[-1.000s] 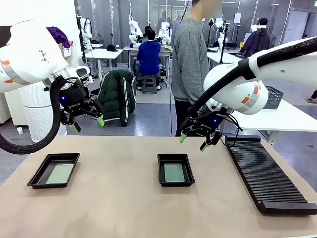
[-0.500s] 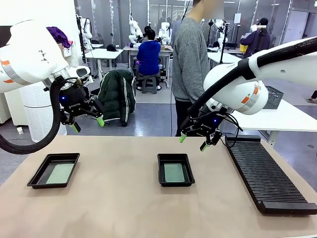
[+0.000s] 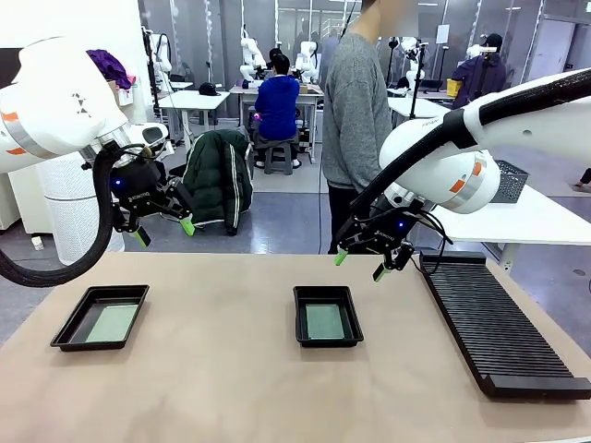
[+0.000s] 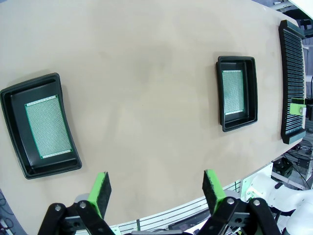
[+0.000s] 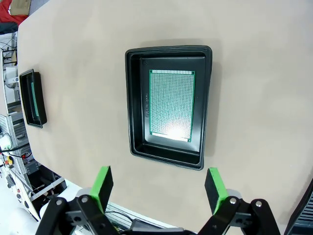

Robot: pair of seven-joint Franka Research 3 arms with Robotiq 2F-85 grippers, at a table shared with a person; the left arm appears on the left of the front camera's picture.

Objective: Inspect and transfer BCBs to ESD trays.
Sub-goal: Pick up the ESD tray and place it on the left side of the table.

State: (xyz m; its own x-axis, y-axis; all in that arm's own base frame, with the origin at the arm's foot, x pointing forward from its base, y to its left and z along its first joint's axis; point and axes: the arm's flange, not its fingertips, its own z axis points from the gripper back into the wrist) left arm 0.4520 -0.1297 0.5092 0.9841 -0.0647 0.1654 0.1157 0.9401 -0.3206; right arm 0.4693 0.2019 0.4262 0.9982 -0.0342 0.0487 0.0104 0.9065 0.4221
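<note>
While the left gripper (image 3: pixel 163 231) hangs above the table's left edge with its jaws spread and nothing between them, a black ESD tray (image 3: pixel 100 317) sits below it at the left, holding a green BCB (image 3: pixel 112 323) flat on its floor. Near the table's middle, a second tray (image 3: pixel 327 316) holds another BCB (image 3: pixel 324 321). Just above and right of it, the right gripper (image 3: pixel 360 265) hovers, jaws spread and empty. Along the right side lies a long black slotted rack (image 3: pixel 494 324).

wide bare table (image 3: pixel 212 369) between the 2 trays (image 3: pixel 101 317) (image 3: pixel 327 315); rack (image 3: pixel 494 323) blocks the right edge.
</note>
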